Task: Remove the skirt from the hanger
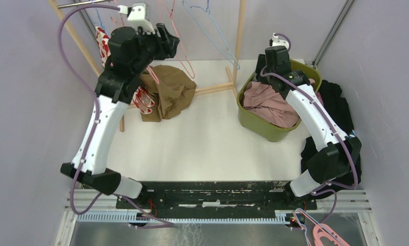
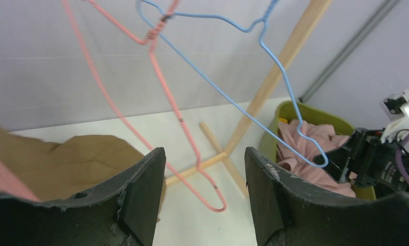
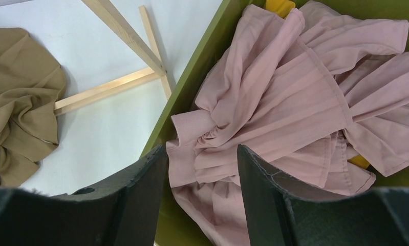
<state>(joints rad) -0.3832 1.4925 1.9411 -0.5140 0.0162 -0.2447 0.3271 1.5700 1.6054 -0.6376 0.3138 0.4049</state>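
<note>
Tan skirt (image 1: 169,92) lies slumped on the white table (image 1: 207,148) at about 10 o'clock in the overhead view, at the foot of the wooden rack (image 1: 239,36). A pink line crosses its top. It may be a hanger still caught in the cloth, but I cannot tell.

The left gripper (image 2: 205,154) has its fingers spread with nothing between them. It is raised among the wires, probably because the hangers sit up there. Outward from it, a pink wire hanger (image 2: 156,66) drops toward 6 o'clock and a blue wire hanger (image 2: 233,97) slants to 4 o'clock, both bare. The skirt shows at 8 o'clock.

The right gripper (image 3: 201,154) is also parted and holds nothing. It hangs over the rim of the green bin (image 3: 192,87), just above a pleated pink garment (image 3: 294,102) heaped inside. That looks like a drop-off spot.

Only the overhead view shows a black cloth (image 1: 340,102) at 3 o'clock. Both wrist views show the yellow item (image 3: 279,5) under the pink folds.
</note>
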